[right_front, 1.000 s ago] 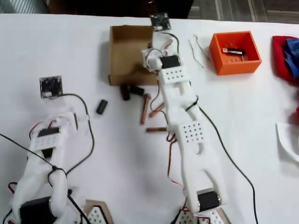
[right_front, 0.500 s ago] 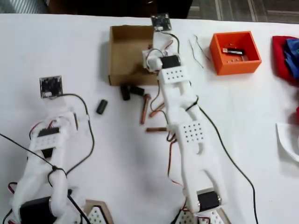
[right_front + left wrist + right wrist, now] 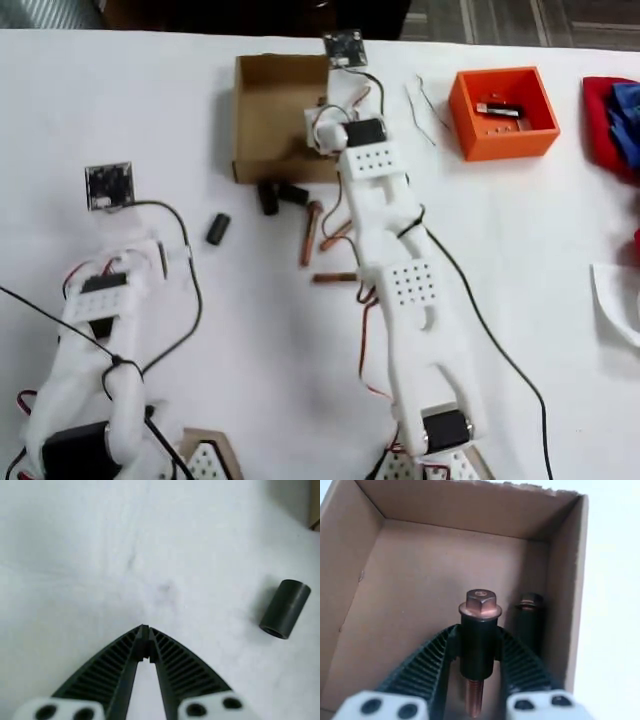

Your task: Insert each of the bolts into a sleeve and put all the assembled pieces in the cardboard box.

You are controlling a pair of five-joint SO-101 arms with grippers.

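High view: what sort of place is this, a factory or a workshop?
Likely a small robotics lab bench, not a factory: two small white desktop arms on a white table, loose bolts and sleeves, a cardboard box and an orange parts bin.

No visible change since earlier
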